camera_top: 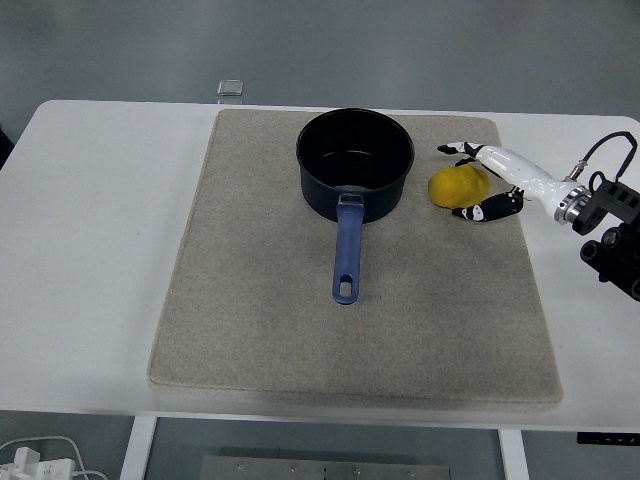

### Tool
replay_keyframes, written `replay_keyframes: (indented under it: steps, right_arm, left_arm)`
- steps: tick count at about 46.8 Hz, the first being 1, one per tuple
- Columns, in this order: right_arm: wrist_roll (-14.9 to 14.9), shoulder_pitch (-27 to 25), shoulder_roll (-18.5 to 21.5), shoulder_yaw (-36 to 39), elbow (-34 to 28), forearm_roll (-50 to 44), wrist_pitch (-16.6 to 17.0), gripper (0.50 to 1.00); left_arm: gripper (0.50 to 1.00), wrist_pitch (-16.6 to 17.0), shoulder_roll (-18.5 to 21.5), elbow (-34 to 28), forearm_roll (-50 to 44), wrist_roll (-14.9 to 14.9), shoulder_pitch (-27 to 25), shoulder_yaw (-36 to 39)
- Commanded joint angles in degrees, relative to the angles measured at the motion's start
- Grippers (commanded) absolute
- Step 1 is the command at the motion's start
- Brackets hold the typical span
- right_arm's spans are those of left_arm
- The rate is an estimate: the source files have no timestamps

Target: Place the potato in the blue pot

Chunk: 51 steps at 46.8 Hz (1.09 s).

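Right hand: enters from the right edge and lies low over the mat. Its fingers are spread and hold nothing. One finger group reaches past the far side of the potato, another lies along its near side, so the hand brackets the item without closing on it. Whether any fingertip is in contact cannot be determined at this resolution.

Potato: yellow, rounded, resting on the mat between the spread fingers of the hand. It is outside the pot.

Blue pot: upright on the mat, further out from the hand past the potato, near it but apart. The interior looks dark and empty. Its blue handle runs toward the near edge of the surface, clear of a direct path from potato to pot.

Left hand: not in view.

Handling assessment: the potato appears firm, smooth and fairly light, with no flat faces. It is judged likely to roll or squirt out under an off-centre pinch. The sound grip is across its widest part, fingers on the far side opposed by the thumb on the near side, seated low toward the mat. Fragility is not a concern.

Status: grasp not yet made; transfer outstanding. The pot rim will need clearing on the carry.
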Motion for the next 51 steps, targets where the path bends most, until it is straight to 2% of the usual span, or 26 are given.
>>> replay_keyframes:
  steps: [1, 4, 6, 7, 8, 51]
  right_arm:
    - [0.0, -0.04, 0.1, 0.08, 0.02, 0.01, 0.0, 0.717]
    - [0.09, -0.04, 0.1, -0.01, 0.02, 0.1, 0.62, 0.656]
    - [0.09, -0.04, 0.1, -0.01, 0.02, 0.1, 1.32, 0.574]
    - [0.09, -0.04, 0.1, 0.08, 0.02, 0.1, 1.5, 0.509]
    - [0.09, -0.04, 0.1, 0.08, 0.02, 0.1, 1.67, 0.5]
    - [0.62, 0.05, 0.8, 0.7, -0.07, 1.86, 1.15, 0.5]
  left_arm:
    - [0.999, 0.0, 0.0, -0.01, -0.01, 0.0, -0.08, 0.0]
    - [0.999, 0.0, 0.0, -0.01, -0.01, 0.0, 0.01, 0.0]
    - [0.999, 0.0, 0.0, 0.07, -0.01, 0.0, 0.01, 0.0]
    - [0.999, 0.0, 0.0, 0.07, -0.01, 0.0, 0.01, 0.0]
    - [0.999, 0.0, 0.0, 0.07, -0.01, 0.0, 0.01, 0.0]
    - [0.999, 0.0, 0.0, -0.19, -0.01, 0.0, 0.01, 0.0]
